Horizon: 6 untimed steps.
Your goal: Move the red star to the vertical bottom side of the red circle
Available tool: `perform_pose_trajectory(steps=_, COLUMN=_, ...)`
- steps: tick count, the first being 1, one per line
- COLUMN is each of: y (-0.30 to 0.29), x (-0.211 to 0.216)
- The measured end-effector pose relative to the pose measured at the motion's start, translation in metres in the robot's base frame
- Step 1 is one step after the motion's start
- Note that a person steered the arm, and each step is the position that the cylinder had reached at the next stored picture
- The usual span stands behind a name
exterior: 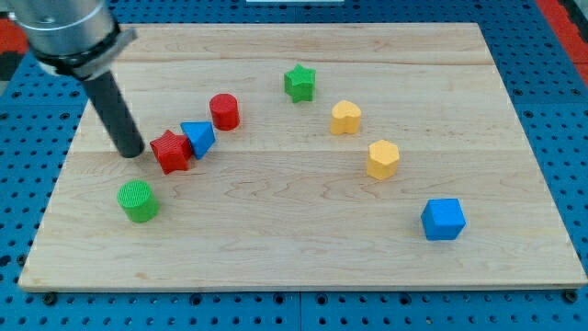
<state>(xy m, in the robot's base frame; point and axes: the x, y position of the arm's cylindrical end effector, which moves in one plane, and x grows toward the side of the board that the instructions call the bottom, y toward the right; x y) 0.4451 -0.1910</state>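
Note:
The red star (171,152) lies left of the board's middle, touching the blue triangle (197,138) on its right. The red circle (224,111) stands a little above and to the right of both. My tip (131,152) is on the board just left of the red star, close to it or touching it. The rod rises from there to the view's top left.
A green circle (138,200) sits below my tip. A green star (299,82) is near the top middle. Two yellow blocks (345,117) (383,158) lie to the right, and a blue cube (444,219) is at the lower right. The wooden board (294,267) rests on a blue pegboard.

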Motion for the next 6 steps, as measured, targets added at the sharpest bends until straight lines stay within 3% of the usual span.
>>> perform_pose_trajectory(steps=1, y=0.029, x=0.005)
perform_pose_trajectory(steps=2, y=0.073, x=0.051)
perform_pose_trajectory(steps=4, y=0.166, x=0.059)
perform_pose_trajectory(steps=5, y=0.151, x=0.103)
perform_pose_trajectory(steps=6, y=0.123, x=0.072)
